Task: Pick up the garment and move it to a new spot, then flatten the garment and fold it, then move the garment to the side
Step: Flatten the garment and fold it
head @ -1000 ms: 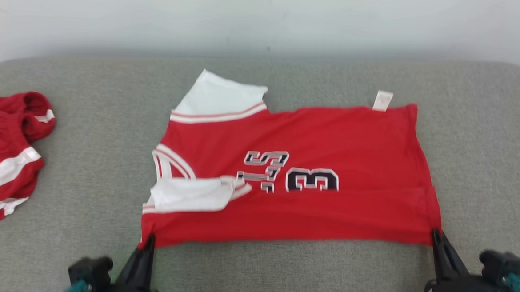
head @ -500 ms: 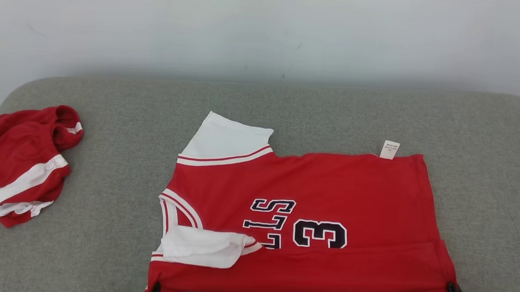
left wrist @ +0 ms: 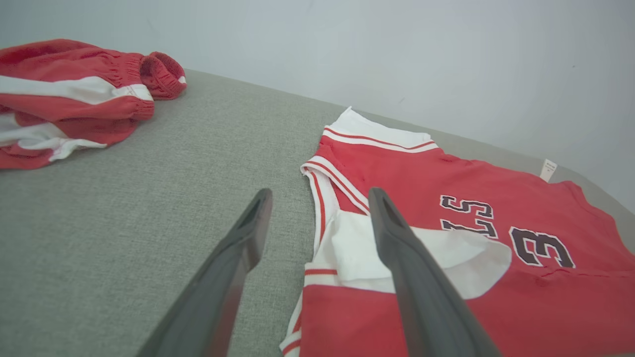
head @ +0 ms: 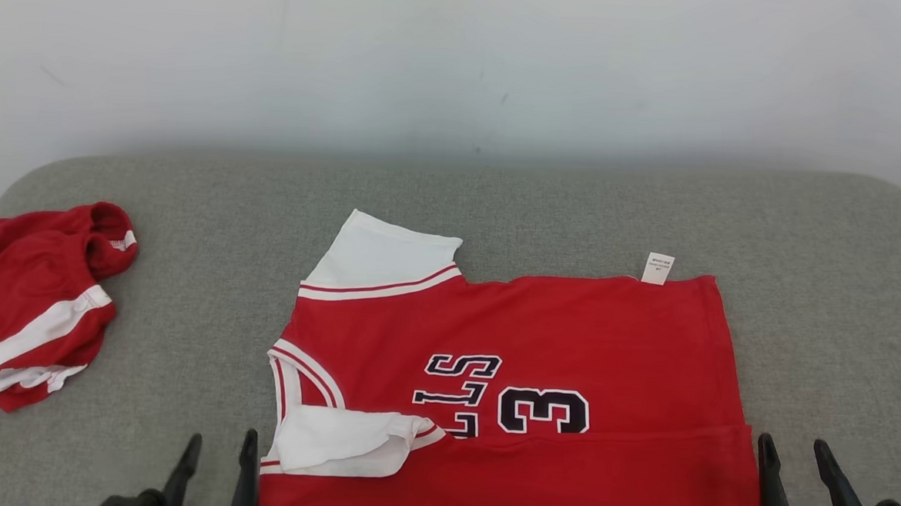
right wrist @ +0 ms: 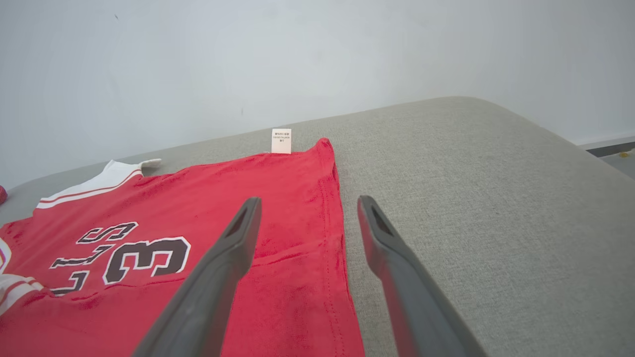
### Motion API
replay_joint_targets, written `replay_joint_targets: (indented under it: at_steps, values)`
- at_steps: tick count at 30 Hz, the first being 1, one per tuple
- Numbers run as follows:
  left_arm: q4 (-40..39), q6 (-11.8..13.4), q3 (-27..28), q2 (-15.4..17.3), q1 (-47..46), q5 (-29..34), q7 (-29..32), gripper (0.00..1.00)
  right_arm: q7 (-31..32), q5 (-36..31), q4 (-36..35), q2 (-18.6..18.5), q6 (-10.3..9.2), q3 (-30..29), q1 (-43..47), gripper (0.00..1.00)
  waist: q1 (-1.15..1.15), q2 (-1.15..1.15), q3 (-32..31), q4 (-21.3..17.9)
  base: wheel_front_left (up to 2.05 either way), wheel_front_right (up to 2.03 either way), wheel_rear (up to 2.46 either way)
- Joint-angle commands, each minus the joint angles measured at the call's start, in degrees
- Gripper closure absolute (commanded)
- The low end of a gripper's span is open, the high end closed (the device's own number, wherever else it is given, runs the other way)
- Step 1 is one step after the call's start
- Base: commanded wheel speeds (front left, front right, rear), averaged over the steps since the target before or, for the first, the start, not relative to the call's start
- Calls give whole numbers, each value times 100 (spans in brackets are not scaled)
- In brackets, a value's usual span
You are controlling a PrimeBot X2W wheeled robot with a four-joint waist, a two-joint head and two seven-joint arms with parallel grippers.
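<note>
The garment [head: 538, 350] is a red jersey with white sleeves and a dark "3", lying spread sideways on the grey cushion [head: 499, 201]; its near white sleeve is folded onto the body. My left gripper [head: 220, 457] stands open just left of the jersey's near left corner, holding nothing. Seen from the left wrist, the jersey [left wrist: 446, 233] lies under and right of the left gripper [left wrist: 320, 198]. My right gripper [head: 790, 460] is open just right of the near right corner. From the right wrist, the jersey's hem [right wrist: 297, 213] runs between the spread fingers of the right gripper [right wrist: 305, 208].
A second red garment with white stripes [head: 28, 300] lies bunched at the cushion's left end, also in the left wrist view [left wrist: 74, 94]. A pale wall [head: 460, 61] stands behind the cushion. Bare cushion [right wrist: 471, 198] stretches to the jersey's right.
Both grippers went from shut on the jersey's near corners to open, letting it go. The jersey now lies flat. The head camera tilted, shifting the whole picture.
</note>
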Motion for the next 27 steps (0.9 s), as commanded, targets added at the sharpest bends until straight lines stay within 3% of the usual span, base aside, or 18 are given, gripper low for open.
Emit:
replay_joint_targets:
  at_steps: [1, 16, 27]
  values:
    - [-75, 18, 49, 12, 72, 131, -18, 0, -54, -34, -40, 27, -14, -1, -43, 0, 0, 0, -31, -24, 0, 0, 0]
    - [-976, -35, 773, -126, 96, 1116, -19, 0, -365, -392, -415, 325, -14, 139, -321, 0, 0, 0, -148, -55, 0, 0, 0]
    - [-1054, -195, 1017, -247, 351, 1246, -20, 0, -380, -463, -435, 353, -14, 148, -130, 0, 0, 0, -162, -5, 0, 0, 0]
